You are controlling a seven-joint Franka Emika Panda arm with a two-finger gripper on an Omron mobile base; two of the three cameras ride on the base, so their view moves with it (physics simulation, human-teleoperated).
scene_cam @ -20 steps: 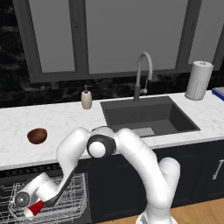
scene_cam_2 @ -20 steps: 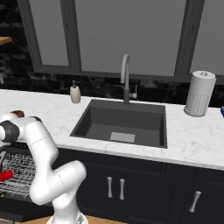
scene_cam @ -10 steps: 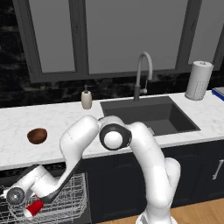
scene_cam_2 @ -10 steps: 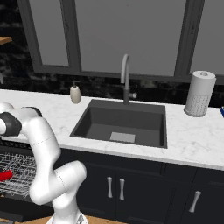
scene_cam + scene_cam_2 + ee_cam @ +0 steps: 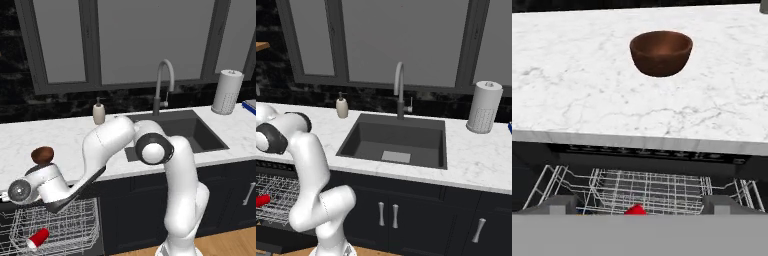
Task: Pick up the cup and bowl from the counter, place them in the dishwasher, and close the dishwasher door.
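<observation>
We find the gripper (image 5: 640, 202) low in front of the worktop (image 5: 572, 95), level with its front edge and above the pulled-out dishwasher (image 5: 647, 192) rack. In the hand view the two fingertips (image 5: 559, 204) stand far apart at either side of the lower edge, jaws spread wide, with nothing between them.

The cup (image 5: 38, 238) lies on its side in the wire rack, below the gripper; in the hand view only its red top edge (image 5: 635, 210) peeks up midway between the fingertips. From the right base view we see it as a red sliver (image 5: 262, 200) at the left edge of the rack.

The bowl (image 5: 661, 52) sits upright on the worktop, ahead of and above the gripper, set back from the front edge and well apart from the fingertips. In the left base view it (image 5: 42, 155) stands just above the wrist.

The dishwasher control strip runs under the worktop edge, directly ahead of the gripper. A soap dispenser (image 5: 99, 113) stands farther back beside the sink (image 5: 396, 142), with the faucet (image 5: 400, 90) to its right and a paper towel roll (image 5: 484, 107) at the far right.
</observation>
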